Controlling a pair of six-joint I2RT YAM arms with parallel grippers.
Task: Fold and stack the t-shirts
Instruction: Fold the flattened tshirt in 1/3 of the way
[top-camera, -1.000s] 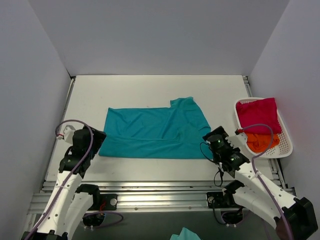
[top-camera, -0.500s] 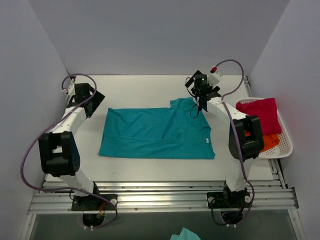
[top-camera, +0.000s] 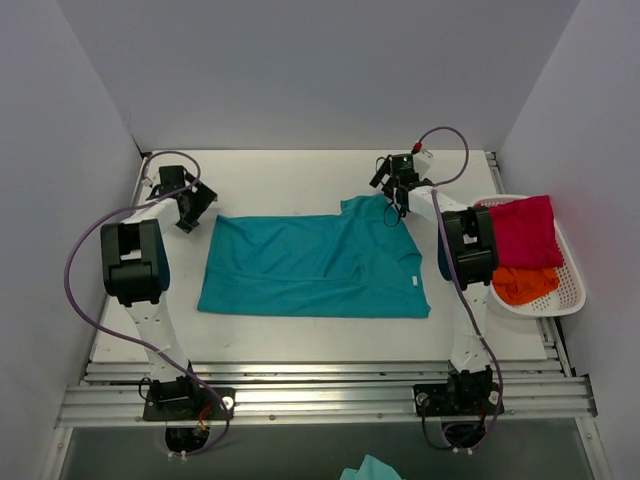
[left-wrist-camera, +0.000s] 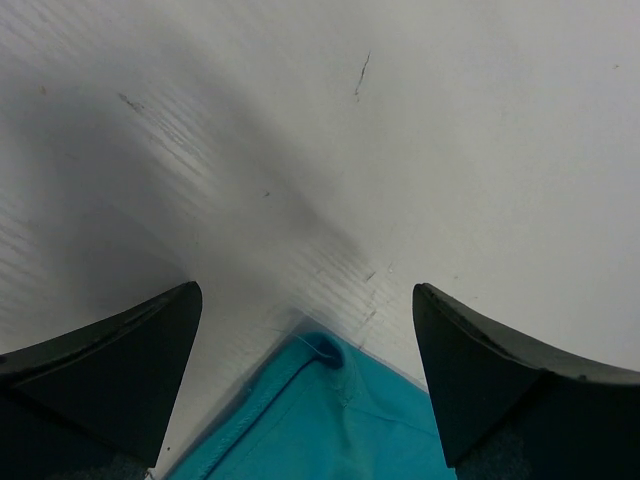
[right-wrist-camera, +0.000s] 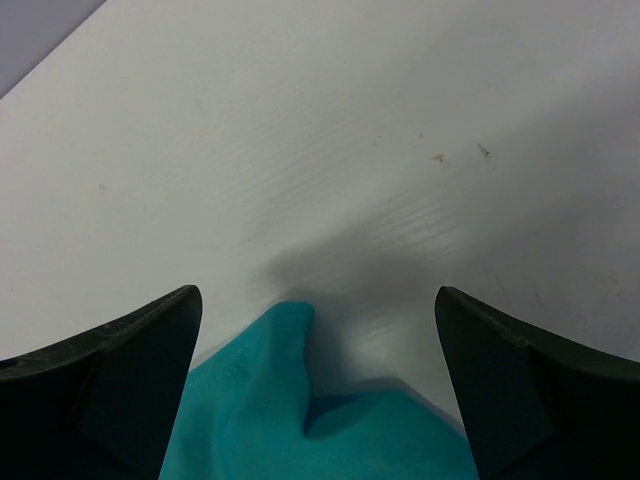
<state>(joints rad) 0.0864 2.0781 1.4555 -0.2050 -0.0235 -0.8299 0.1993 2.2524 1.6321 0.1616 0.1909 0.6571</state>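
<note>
1. The teal t-shirt (top-camera: 315, 265) is lying spread out pretty flat on the white counter (top-camera: 300, 180), about in the middle between the 2 arms. Its little white neck label (top-camera: 416, 282) shows near the right-hand near corner.
2. Over on the far left corner of that tee sits the left gripper (top-camera: 192, 208), jaws spread wide with nothing in them. In the left wrist view the 2 dark fingers (left-wrist-camera: 110, 370) sit either side of the corner hem, which pokes up between them from the bottom edge. I can't tell if the tips actually touch the cloth or the counter.
3. The right gripper (top-camera: 392, 195) is at the far right corner, where a flap of the tee juts toward the back wall. It's also wide open and holding nothing. The right wrist view shows a pointy bit of teal cloth sitting between its fingers, throwing a shadow on the counter.
4. A white slotted basket (top-camera: 570, 292) sits at the right edge of the counter, apart from the teal tee. The crimson t-shirt (top-camera: 520, 230) is bunched at its far end, and the orange t-shirt (top-camera: 522, 284) is crumpled just on the near side of it.
</note>
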